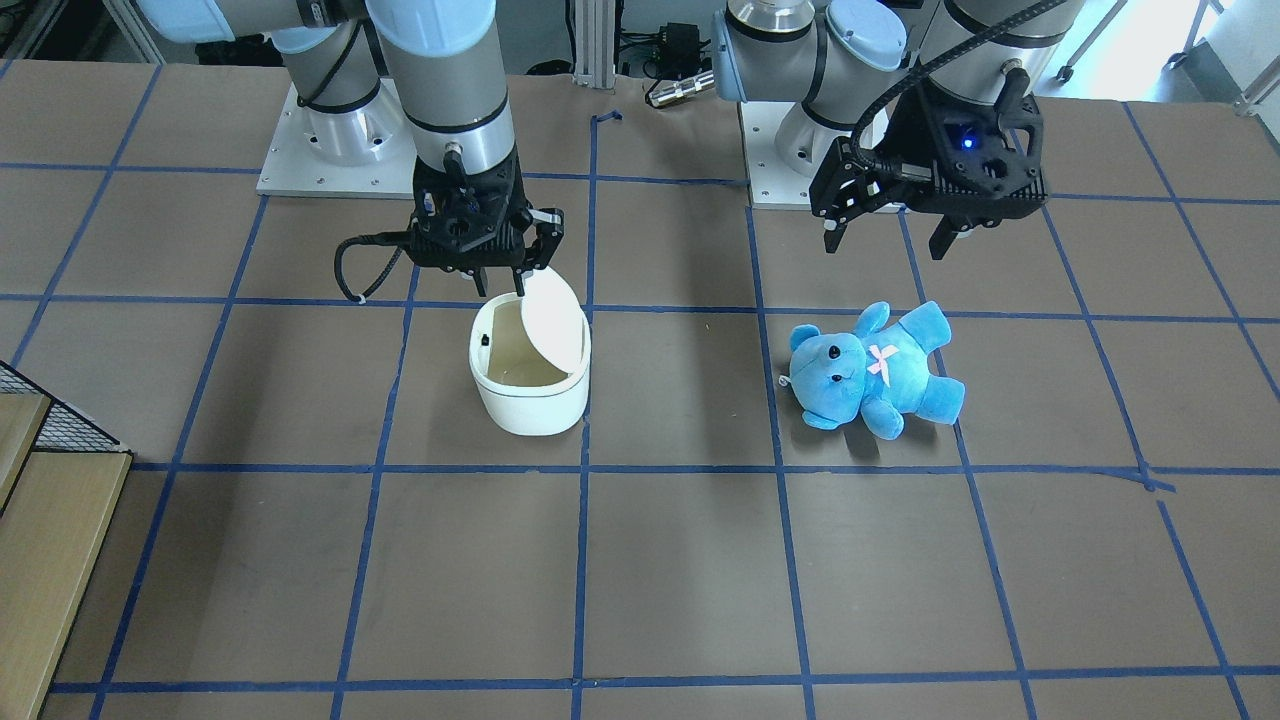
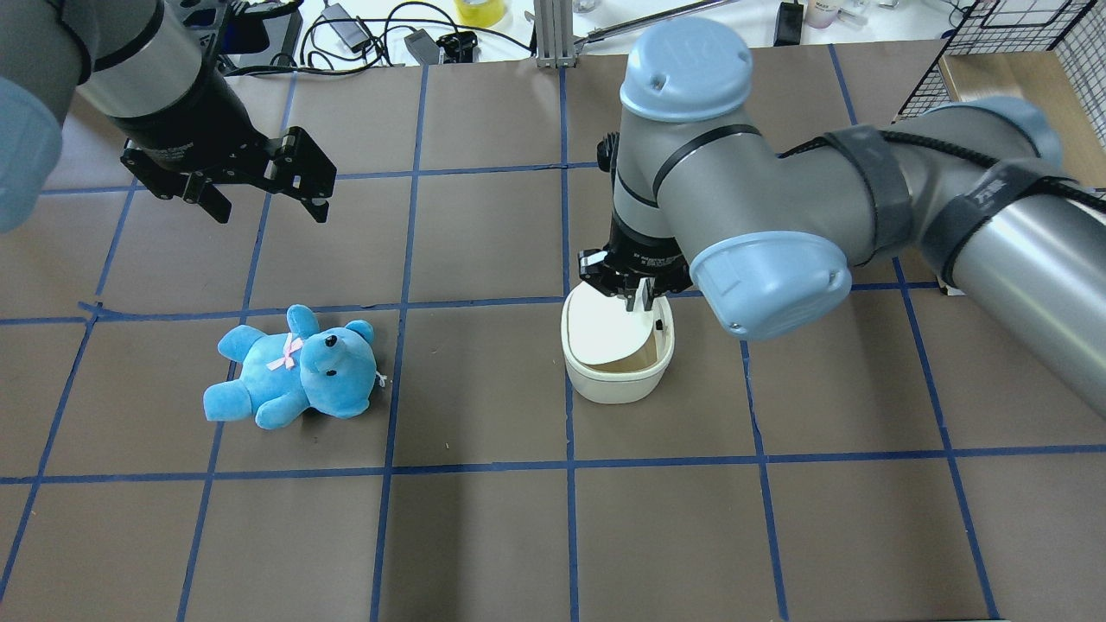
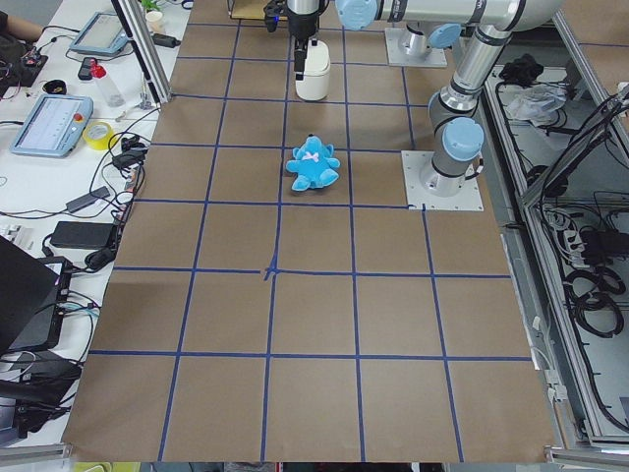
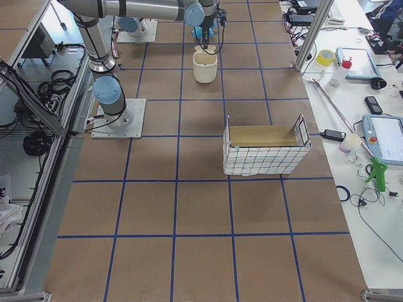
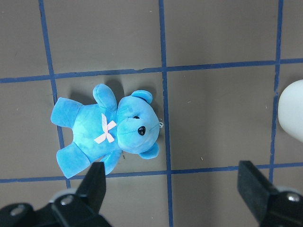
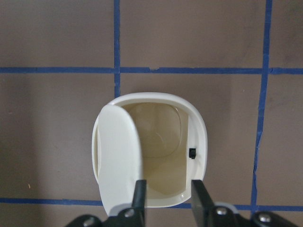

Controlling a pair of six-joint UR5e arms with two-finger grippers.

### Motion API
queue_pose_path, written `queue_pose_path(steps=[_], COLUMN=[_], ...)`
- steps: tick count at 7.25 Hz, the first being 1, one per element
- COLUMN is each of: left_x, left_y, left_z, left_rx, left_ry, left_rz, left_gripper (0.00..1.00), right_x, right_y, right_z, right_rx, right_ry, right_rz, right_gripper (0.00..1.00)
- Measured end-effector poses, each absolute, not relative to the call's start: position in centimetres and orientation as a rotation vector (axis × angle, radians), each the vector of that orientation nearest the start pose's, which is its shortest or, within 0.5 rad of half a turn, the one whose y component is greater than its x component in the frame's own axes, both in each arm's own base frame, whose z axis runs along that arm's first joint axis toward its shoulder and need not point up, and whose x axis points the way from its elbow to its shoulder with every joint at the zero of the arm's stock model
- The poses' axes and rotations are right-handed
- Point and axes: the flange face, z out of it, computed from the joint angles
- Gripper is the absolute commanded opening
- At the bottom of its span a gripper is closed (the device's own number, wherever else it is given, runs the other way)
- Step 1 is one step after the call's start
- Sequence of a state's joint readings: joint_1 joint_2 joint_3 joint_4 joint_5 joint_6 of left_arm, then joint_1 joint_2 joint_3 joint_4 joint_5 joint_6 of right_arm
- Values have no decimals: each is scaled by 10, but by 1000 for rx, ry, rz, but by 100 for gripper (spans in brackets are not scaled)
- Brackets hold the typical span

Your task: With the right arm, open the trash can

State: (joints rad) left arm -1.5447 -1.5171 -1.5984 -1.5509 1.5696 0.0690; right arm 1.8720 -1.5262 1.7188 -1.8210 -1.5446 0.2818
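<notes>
While the small white rounded-square plastic trash can (image 1: 530, 405) stands upright on the brown paper-covered table (image 1: 680, 560), on a blue tape line in front of the right arm's base, its hinged white flip lid (image 1: 553, 320) tilts steeply up along one side. This leaves most of the mouth uncovered. The black two-finger right gripper (image 6: 168, 187) points straight down over the can's rim. Its jaws are parted, and only the can's interior shows between them. One finger (image 6: 139, 194) lies against or just beside the lid's free edge; contact cannot be confirmed. The pose suggests levering the lid, not pinching it.

Inside, the can shows a bare cream floor and walls and a small black nub (image 6: 191, 153) on the wall opposite the lid. No contents are visible.

The black left gripper (image 2: 270, 214) hangs well apart with its jaws spread wide and empty, probably parked out of the way. It hangs above the bright blue plush teddy bear (image 2: 294, 367) with a pink bow, which lies on its back on the table.
</notes>
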Motion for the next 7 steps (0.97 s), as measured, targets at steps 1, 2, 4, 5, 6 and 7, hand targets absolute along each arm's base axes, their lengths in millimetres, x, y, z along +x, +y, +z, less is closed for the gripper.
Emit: queue_pose_path(steps=[1, 2, 4, 5, 6, 7], left_x=[-121, -121, -121, -121, -121, -121], left_y=[-477, -477, -477, -477, -477, -477], left_z=[502, 502, 502, 502, 502, 502], left_rx=[67, 67, 67, 67, 67, 67], left_ry=[3139, 3139, 3138, 3138, 3138, 3138], left_rz=[-72, -72, -72, -72, -72, -72], left_gripper=[100, 100, 100, 100, 100, 100], right_x=[275, 262, 211, 186, 163, 151], right_y=[-448, -456, -482, -493, -500, -502], right_z=[447, 474, 510, 520, 525, 528], right_rx=[-30, -1, 98, 89, 57, 40], right_ry=[3114, 3141, 3145, 3129, 3114, 3103], right_rz=[-89, -95, -124, -136, -131, -113], right_gripper=[100, 100, 100, 100, 100, 100])
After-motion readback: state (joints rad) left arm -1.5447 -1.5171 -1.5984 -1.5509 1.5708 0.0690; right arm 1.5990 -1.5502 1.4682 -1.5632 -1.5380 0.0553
